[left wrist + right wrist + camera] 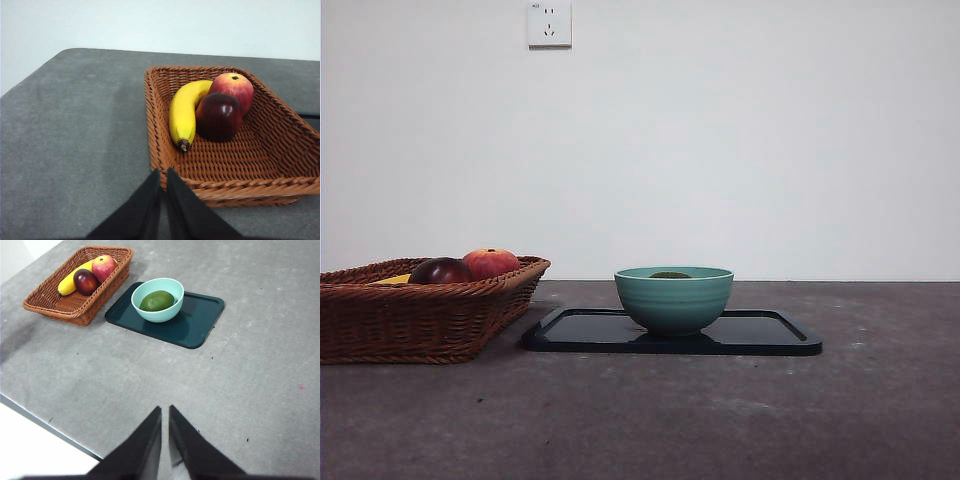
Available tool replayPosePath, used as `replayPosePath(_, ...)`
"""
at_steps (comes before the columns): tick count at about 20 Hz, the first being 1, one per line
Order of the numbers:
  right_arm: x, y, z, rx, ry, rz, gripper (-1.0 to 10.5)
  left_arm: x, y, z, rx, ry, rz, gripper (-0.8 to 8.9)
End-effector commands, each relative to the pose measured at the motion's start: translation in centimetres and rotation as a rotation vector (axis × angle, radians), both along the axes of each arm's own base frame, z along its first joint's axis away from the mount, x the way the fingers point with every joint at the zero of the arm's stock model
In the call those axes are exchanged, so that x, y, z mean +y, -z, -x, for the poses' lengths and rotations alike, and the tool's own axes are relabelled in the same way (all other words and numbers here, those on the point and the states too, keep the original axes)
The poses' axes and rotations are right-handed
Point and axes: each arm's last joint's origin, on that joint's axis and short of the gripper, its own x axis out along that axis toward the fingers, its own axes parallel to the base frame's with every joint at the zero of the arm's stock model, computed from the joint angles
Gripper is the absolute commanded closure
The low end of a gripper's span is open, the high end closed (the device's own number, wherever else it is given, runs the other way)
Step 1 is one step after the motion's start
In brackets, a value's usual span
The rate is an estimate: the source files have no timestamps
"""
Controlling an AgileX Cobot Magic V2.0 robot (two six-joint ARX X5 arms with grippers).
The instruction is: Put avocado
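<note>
The dark-green avocado (pixel 157 300) lies inside the teal bowl (pixel 170 311), which stands on the dark tray (pixel 197 322). In the front view only the avocado's top (pixel 670 275) shows above the bowl's rim (pixel 674 300). My right gripper (pixel 165 412) is shut and empty, high above the table's near part, well away from the bowl. My left gripper (pixel 163 175) is shut and empty, just outside the wicker basket's (pixel 235 189) near rim. Neither arm shows in the front view.
The wicker basket (pixel 420 320) stands left of the tray (pixel 760 335) and holds a banana (pixel 184 111), a dark red-purple fruit (pixel 219 116) and a red-orange apple-like fruit (pixel 233 87). The table's edge (pixel 45 420) runs near the right gripper.
</note>
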Motion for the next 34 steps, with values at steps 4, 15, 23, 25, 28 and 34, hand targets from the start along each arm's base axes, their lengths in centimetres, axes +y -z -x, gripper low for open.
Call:
replayPosePath(4, 0.0, -0.2, 0.0, -0.01, -0.007, -0.013, 9.3, 0.0, 0.8, -0.1, 0.025, 0.004, -0.019, 7.94)
replayPosePath(15, 0.0, -0.2, 0.0, -0.01, -0.007, -0.013, 9.3, 0.0, 0.8, -0.1, 0.025, 0.004, -0.019, 7.94)
replayPosePath(23, 0.7, 0.3, -1.3, -0.382, 0.27, 0.043, 9.3, 0.0, 0.8, -0.1, 0.025, 0.004, -0.019, 7.94)
replayPosePath(25, 1.7, 2.0, -2.7, -0.518, 0.281, 0.05, 9.3, 0.0, 0.8, -0.1, 0.025, 0.004, -0.019, 7.94)
replayPosePath(28, 2.8, 6.4, -5.8, -0.59, 0.325, 0.03, 9.3, 0.0, 0.8, -0.1, 0.025, 0.004, -0.019, 7.94)
replayPosePath(34, 2.9, 12.4, -9.3, -0.577, 0.352, 0.048, 9.3, 0.0, 0.8, -0.1, 0.025, 0.004, -0.019, 7.94)
